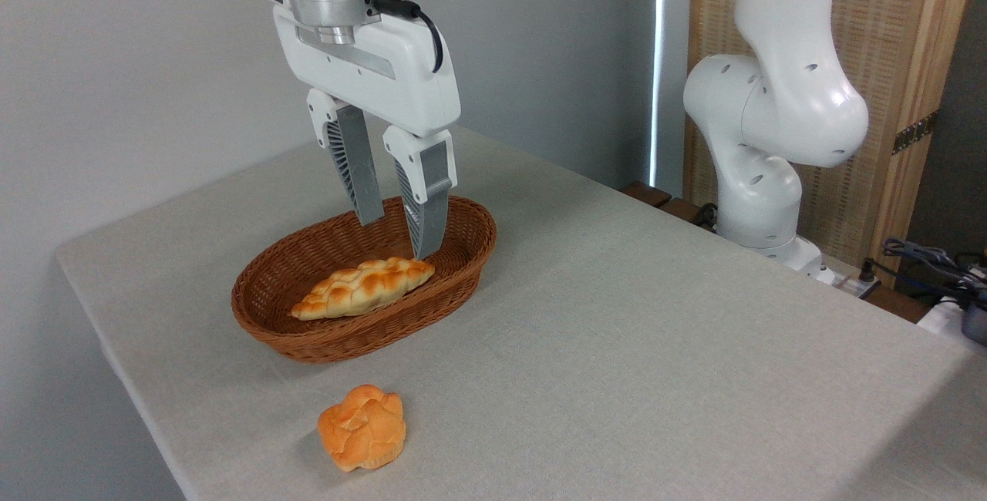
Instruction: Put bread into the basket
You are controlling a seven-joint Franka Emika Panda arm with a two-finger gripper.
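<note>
Your gripper (396, 239) hangs spread and empty over the basket (463, 266); the bun (362, 427) sits near you, top up.

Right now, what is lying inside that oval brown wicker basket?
One long pale braided loaf with browned bumps lies inside the oval brown wicker basket. The basket floor beneath the loaf is covered. The small orange-golden bun sits outside, on the table.

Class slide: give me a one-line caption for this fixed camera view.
Open gripper hovers over wicker basket holding a braided loaf; orange bun waits on the table.
</note>
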